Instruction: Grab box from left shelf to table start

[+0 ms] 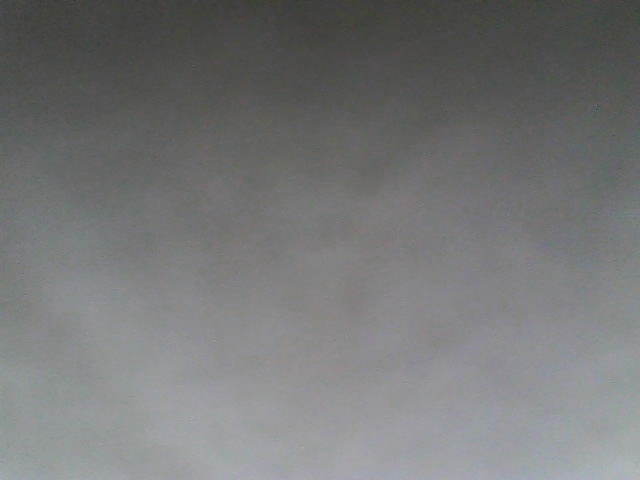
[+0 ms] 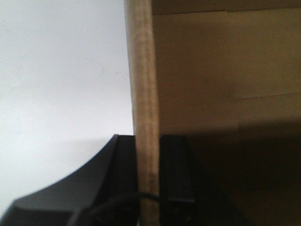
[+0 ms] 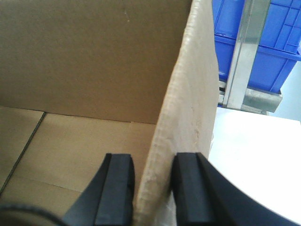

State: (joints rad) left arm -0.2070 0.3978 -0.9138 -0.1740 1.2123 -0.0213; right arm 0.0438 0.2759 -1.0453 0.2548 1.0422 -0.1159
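The box (image 2: 143, 94) is held by two of its upright cardboard walls. In the left wrist view, the left end effector (image 2: 148, 141) is seen closed almost fully on the top edge of one wall, with a black finger pressed to each face. In the right wrist view, the right end effector (image 3: 153, 160) is likewise clamped on a wall of the box (image 3: 188, 108), one finger inside and one outside. The white surface (image 2: 56, 84) is seen just outside the box in both wrist views. Whether the bottom of the box rests on it cannot be told. Beyond the box, on its right side, a steel upright (image 3: 244, 52) and a blue crate (image 3: 268, 52) are seen. Nothing but grey blur is given by the front-facing view.

The main risk is judged to lie in the hold itself: only thin corrugated wall is pinched, so the wall could be bent, torn or pulled out of the fingers if the box is heavy. If the two arms are moved unevenly, the box could be racked or dropped at one side. The box could also be caught on the upright, since the front view gives no help.
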